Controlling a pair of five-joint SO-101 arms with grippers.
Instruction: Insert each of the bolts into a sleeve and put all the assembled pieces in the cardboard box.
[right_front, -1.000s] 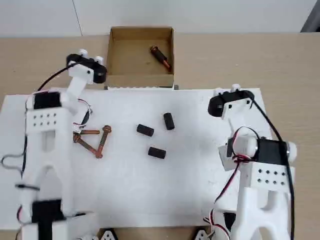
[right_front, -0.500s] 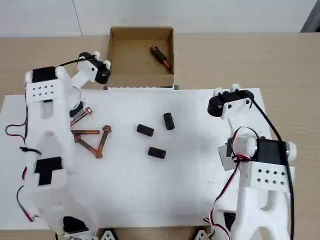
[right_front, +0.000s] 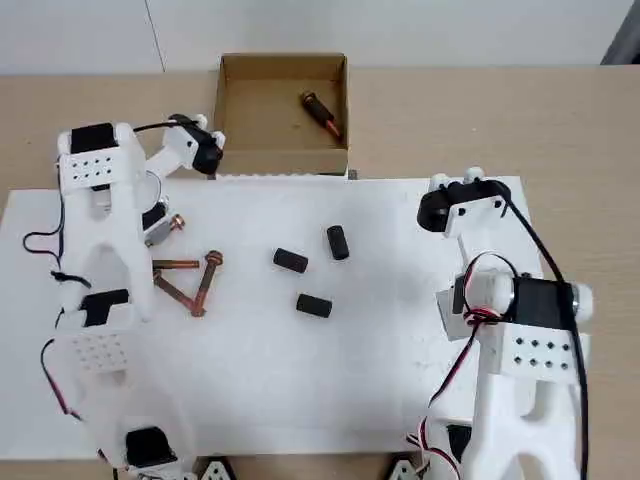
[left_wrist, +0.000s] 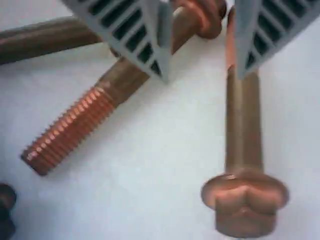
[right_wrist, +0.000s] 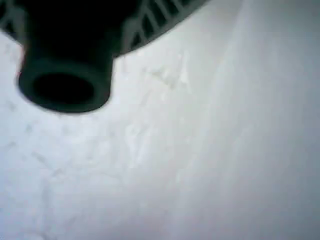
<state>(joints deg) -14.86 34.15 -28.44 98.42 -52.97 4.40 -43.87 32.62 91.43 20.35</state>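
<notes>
Bolts lie under the left tool (left_wrist: 202, 72), whose two ribbed fingers (left_wrist: 135, 35) stand well apart and hold nothing. A hex-head bolt (left_wrist: 243, 150) has its shank running up to one fingertip, its head pointing away from the tool. A threaded bolt (left_wrist: 75, 127) slants beneath the other finger, and a third bolt (left_wrist: 40, 37) lies off to that finger's outer side. The right tool (right_wrist: 75, 40) is closed around a black held sleeve (right_wrist: 65, 87), its open bore facing out, just above the white sheet (right_front: 350, 380) on the bench (right_front: 560, 120). Three loose sleeves (right_front: 313, 305) lie on the sheet between the two tools. The cardboard box (right_front: 283, 160) sits just beyond the left tool, with one assembled piece (right_front: 322, 114) inside.
</notes>
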